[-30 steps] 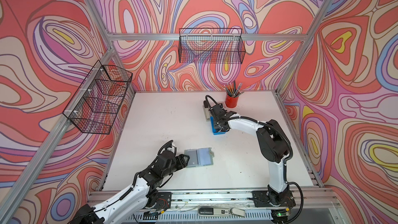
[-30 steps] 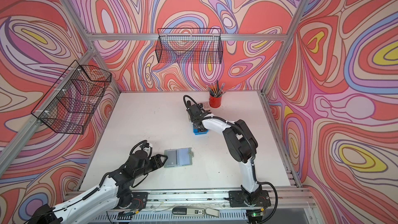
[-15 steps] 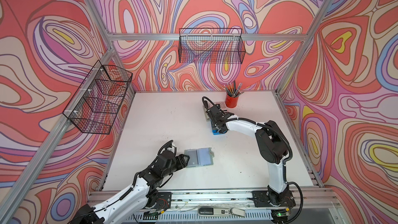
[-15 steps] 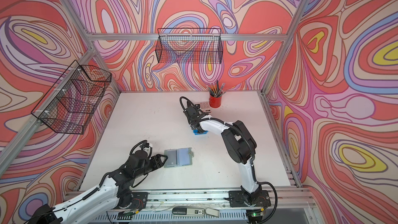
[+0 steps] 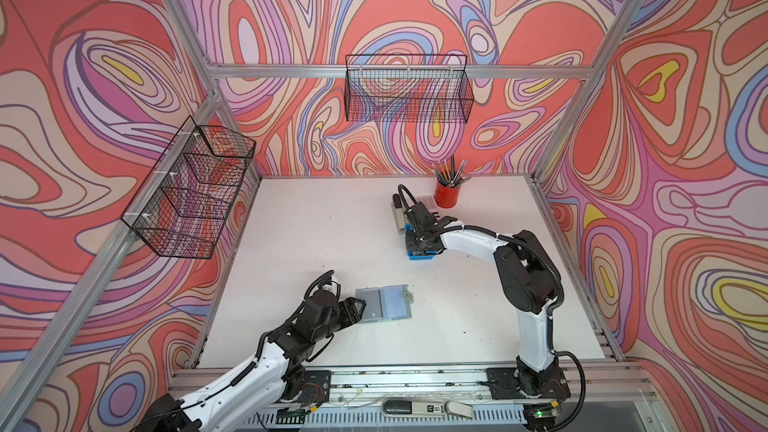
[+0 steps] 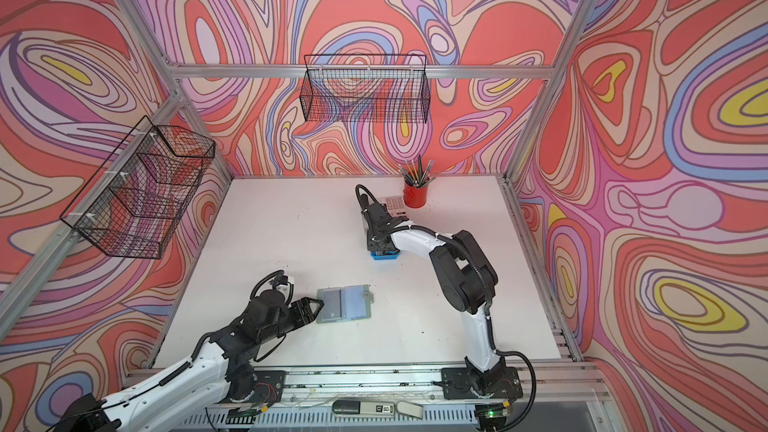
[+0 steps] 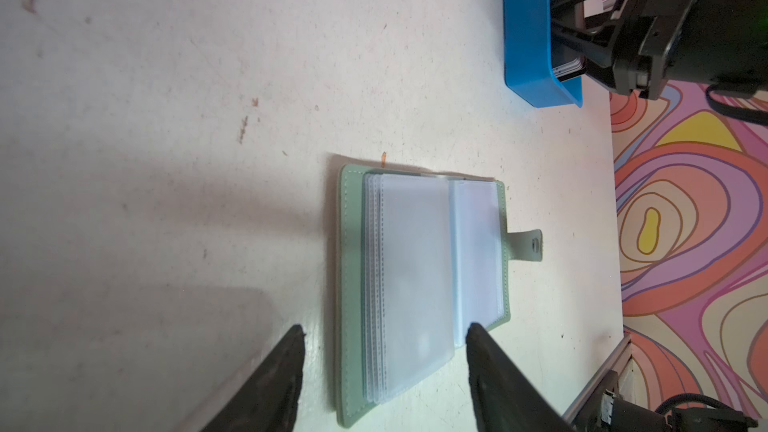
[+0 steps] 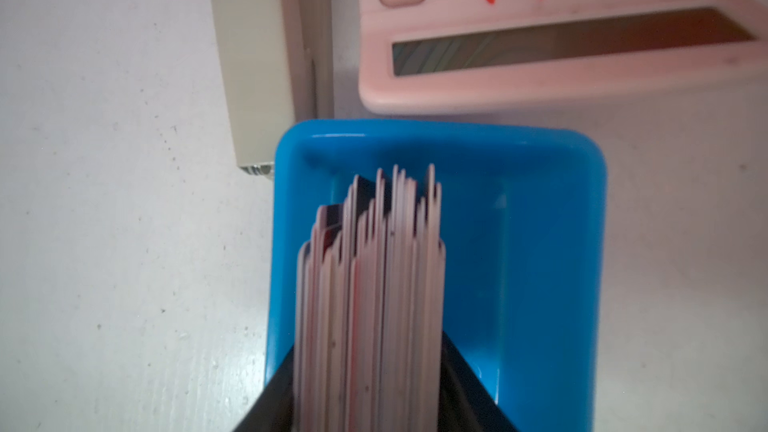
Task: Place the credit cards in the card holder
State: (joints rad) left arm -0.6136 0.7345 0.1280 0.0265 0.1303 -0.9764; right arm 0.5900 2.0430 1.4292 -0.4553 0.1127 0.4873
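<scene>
The card holder (image 5: 384, 303) (image 6: 344, 303) lies open on the white table, sage-green with clear sleeves (image 7: 419, 284) facing up and its snap tab out to one side. My left gripper (image 5: 358, 310) (image 6: 318, 312) (image 7: 384, 328) is open at the holder's left edge, its fingers straddling the near corner without gripping it. The credit cards (image 8: 370, 263) stand on edge as a thick stack in a blue tray (image 8: 519, 222) (image 5: 420, 256). My right gripper (image 8: 370, 347) (image 5: 419, 241) (image 6: 382, 243) reaches down into the tray, shut on the stack from both sides.
A pink calculator (image 8: 561, 68) (image 5: 427, 202) and a beige box (image 8: 257, 56) lie just behind the tray. A red pencil cup (image 5: 448, 195) stands at the back. Wire baskets (image 5: 409, 93) (image 5: 195, 189) hang on the back and left walls.
My right gripper has narrowed onto the card stack in the tray and shifted slightly. The left arm and the card holder have not moved.
</scene>
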